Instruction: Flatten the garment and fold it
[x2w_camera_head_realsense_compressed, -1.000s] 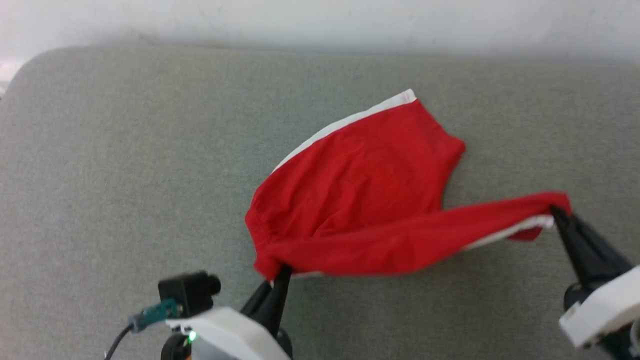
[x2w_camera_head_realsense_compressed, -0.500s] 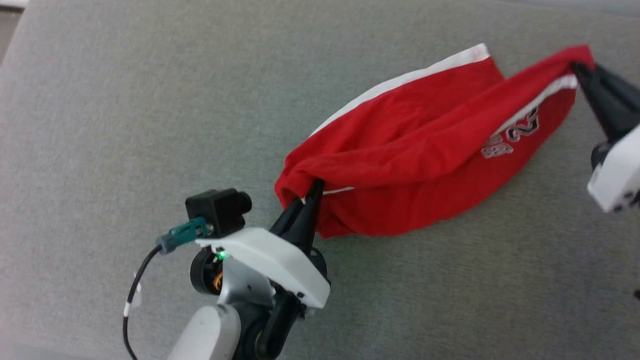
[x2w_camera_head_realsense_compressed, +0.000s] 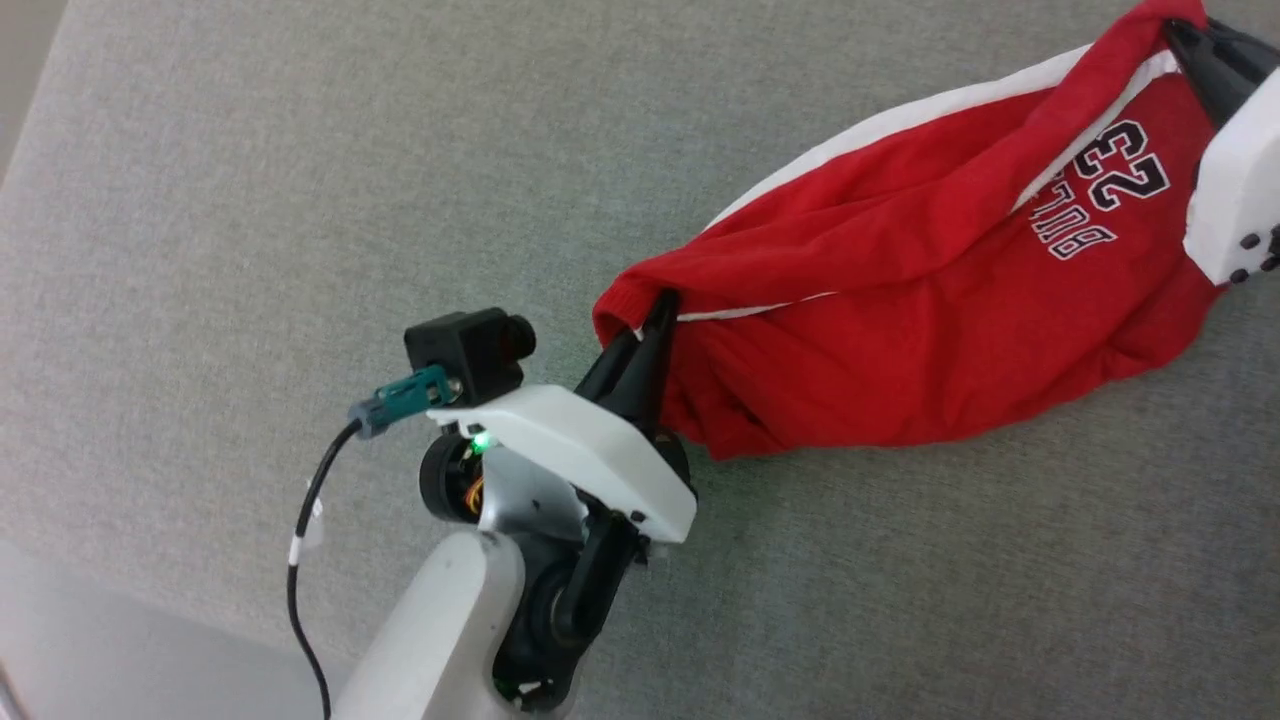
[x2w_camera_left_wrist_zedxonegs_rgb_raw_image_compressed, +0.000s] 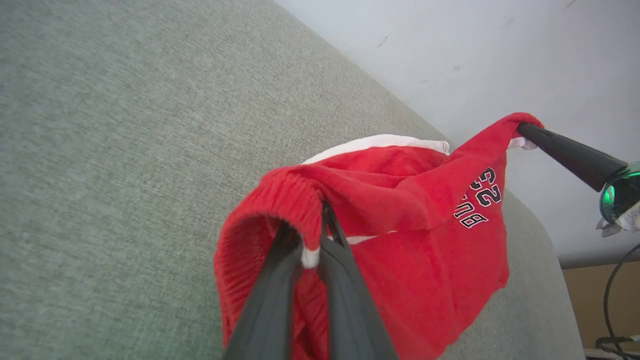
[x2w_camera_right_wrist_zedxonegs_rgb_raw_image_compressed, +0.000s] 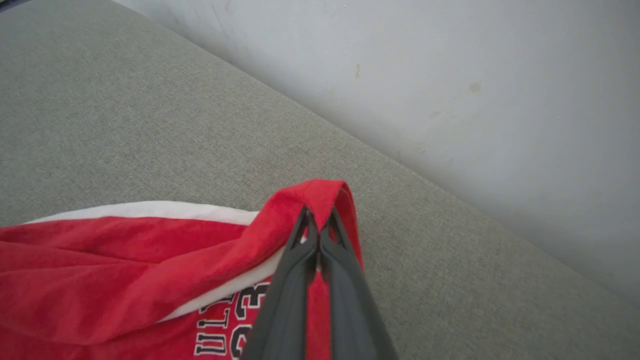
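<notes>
**Both grippers clamped on the red garment, stretched above the grey pad**

In the head view, the left arm's pale forearm (x2w_camera_head_realsense_compressed: 430, 640) rises from 6 o'clock. A black cable (x2w_camera_head_realsense_compressed: 305, 560) loops beside it at 7 o'clock. Above the forearm sits the white wrist housing with a small black wrist camera (x2w_camera_head_realsense_compressed: 470, 345) on its 10 o'clock side.

From that housing the left gripper (x2w_camera_head_realsense_compressed: 662, 300) points toward 1 o'clock. Its two dark fingers are pinched together on the ribbed waistband (x2w_camera_left_wrist_zedxonegs_rgb_raw_image_compressed: 280, 195) of the garment (x2w_camera_head_realsense_compressed: 900, 330). In the left wrist view the red band wraps over the fingertips, with a scrap of white trim caught between them.

From this grip the garment runs toward 2 o'clock as a raised ridge of cloth. Below the ridge the red fabric sags in loose folds toward the grey surface (x2w_camera_head_realsense_compressed: 250, 200). The lettering (x2w_camera_head_realsense_compressed: 1105, 205) "BULLS 23" reads upside down on the near face. A white stripe (x2w_camera_head_realsense_compressed: 900, 115) edges the far side at 1 o'clock.

At the top corner, near 2 o'clock, the right gripper (x2w_camera_head_realsense_compressed: 1178, 30) holds the other end. The right wrist view shows its fingers closed tight on a red fold that loops over their tips, with white trim just under it.

Past the far edge of the surface stands a pale wall (x2w_camera_right_wrist_zedxonegs_rgb_raw_image_compressed: 450, 75).
</notes>
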